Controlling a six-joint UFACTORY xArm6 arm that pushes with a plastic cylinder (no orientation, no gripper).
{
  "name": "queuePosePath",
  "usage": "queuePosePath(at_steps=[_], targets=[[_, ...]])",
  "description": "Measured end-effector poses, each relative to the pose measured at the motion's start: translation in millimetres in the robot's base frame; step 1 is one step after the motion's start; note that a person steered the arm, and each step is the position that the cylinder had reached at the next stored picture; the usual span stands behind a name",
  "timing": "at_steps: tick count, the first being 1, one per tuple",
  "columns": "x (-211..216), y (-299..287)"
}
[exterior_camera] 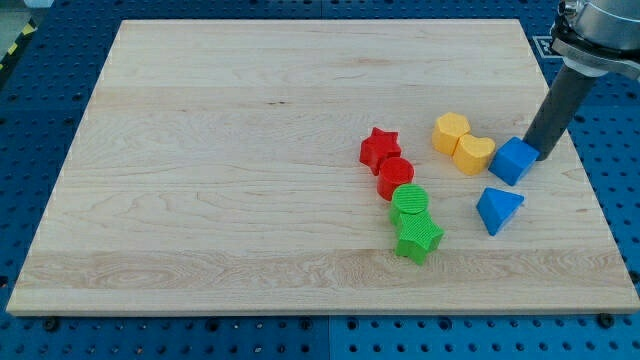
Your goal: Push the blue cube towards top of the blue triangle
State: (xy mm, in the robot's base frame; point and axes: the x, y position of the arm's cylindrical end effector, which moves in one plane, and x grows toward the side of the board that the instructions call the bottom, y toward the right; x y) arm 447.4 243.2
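The blue cube [513,160] sits on the wooden board [200,180] at the view's right. The blue triangle [498,209] lies just below it, a small gap apart. My tip [534,153] is at the cube's right side, touching or nearly touching its upper right edge. The dark rod rises from there to the view's top right corner. The cube's left edge is close to the yellow heart [474,154].
A yellow block [450,132] touches the yellow heart on its upper left. A red star [379,148] and red cylinder [395,177] stand left of them. A green cylinder [409,203] and green star [419,238] sit below. The board's right edge [585,180] is near.
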Motion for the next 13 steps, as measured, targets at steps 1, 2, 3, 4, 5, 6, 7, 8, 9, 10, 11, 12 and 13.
queuePosePath(at_steps=[1, 2, 3, 4, 5, 6, 7, 8, 9, 10, 11, 12, 13], targets=[[2, 0], [18, 4], [23, 4], [35, 4], [37, 4], [41, 4], [30, 2], [8, 6], [4, 13], [14, 9], [14, 9], [14, 2], [15, -12]])
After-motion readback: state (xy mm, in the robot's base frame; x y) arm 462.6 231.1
